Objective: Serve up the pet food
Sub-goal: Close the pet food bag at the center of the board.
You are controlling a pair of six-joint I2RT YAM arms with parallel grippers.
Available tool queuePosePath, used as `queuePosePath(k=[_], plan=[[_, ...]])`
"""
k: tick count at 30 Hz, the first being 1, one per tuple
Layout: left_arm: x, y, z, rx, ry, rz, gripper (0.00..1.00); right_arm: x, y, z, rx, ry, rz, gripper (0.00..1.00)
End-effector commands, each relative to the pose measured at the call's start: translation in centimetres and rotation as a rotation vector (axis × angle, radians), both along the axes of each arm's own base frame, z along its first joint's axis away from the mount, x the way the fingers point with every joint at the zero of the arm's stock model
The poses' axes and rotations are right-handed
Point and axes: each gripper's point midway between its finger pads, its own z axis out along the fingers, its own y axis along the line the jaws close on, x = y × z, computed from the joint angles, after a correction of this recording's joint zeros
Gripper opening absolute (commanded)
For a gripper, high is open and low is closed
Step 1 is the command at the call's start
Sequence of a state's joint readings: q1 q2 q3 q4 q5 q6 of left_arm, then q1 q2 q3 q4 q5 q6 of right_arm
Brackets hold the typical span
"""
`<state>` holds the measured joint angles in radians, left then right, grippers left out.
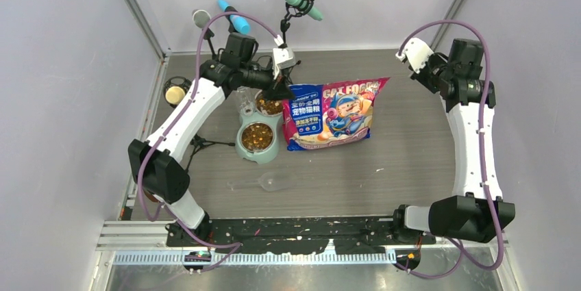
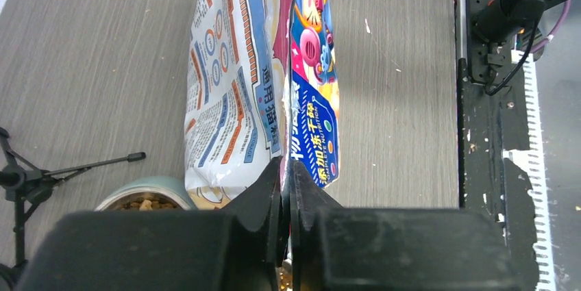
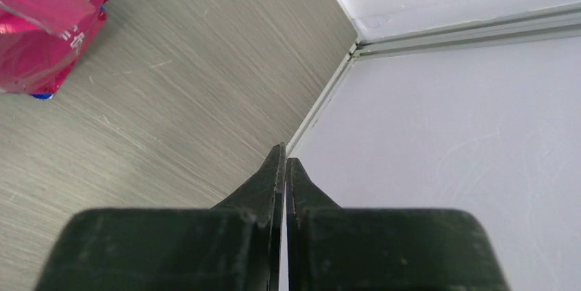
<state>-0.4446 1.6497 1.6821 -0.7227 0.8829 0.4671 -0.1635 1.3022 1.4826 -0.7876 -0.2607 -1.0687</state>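
Bag-handling looks to be the step in hand. The left fingers (image 2: 264,195) are pinched tight on the pink side seam of the bag (image 2: 233,99), which hangs down from them. Some kibble (image 2: 144,203) already lies in the bowl (image 2: 147,185) of the feeder (image 1: 255,156), just beside the fingertips. Any tilt should be slow and low, with the bag's mouth over the bowl so no pellets scatter. The right fingers (image 3: 270,181) are pressed together on nothing, well apart from the bag, near the wall (image 3: 445,168).
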Motion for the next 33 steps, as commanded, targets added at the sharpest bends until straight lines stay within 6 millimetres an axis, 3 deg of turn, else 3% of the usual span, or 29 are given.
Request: queuePosePath(k=[1,3,5,7,9,13,18,22,28,33], plan=[[-1.2,0.7,2.3,-0.031,0.018,0.025,0.27,0.7,0.6,3.9,0.061,-0.177,-0.023,0.05],[-1.3,0.4,2.7,-0.038,0.019,0.022,0.47,0.7,1.2,4.5,0.11,-0.202,-0.022,0.05],[-1.4,0.1,3.0,-0.042,0.018,0.02,0.55,0.5,2.4,5.2,0.173,-0.224,0.007,0.2],[-1.5,0.0,3.4,-0.049,0.017,0.016,0.59,-0.1,4.6,6.2,0.254,-0.254,0.09,0.47],[-1.7,-0.2,3.8,-0.053,0.015,0.009,0.61,-0.7,6.7,6.7,0.331,-0.261,0.158,0.62],[-2.2,-0.4,4.2,-0.059,0.01,-0.003,0.62,-2.2,11.7,6.8,0.435,-0.222,0.348,0.72],[-2.2,-0.7,3.9,-0.046,0.0,0.001,0.59,-3.9,19.9,5.4,0.473,-0.115,0.602,0.74],[-1.8,-0.6,3.5,-0.021,-0.019,0.024,0.54,-4.3,24.9,4.6,0.485,-0.046,0.728,0.74],[-1.2,-0.5,3.1,0.001,-0.034,0.052,0.44,-3.8,29.9,3.8,0.432,-0.013,0.832,0.69],[-1.1,-0.5,2.9,0.004,-0.032,0.053,0.36,-3.2,32.0,2.4,0.387,0.035,0.87,0.57]])
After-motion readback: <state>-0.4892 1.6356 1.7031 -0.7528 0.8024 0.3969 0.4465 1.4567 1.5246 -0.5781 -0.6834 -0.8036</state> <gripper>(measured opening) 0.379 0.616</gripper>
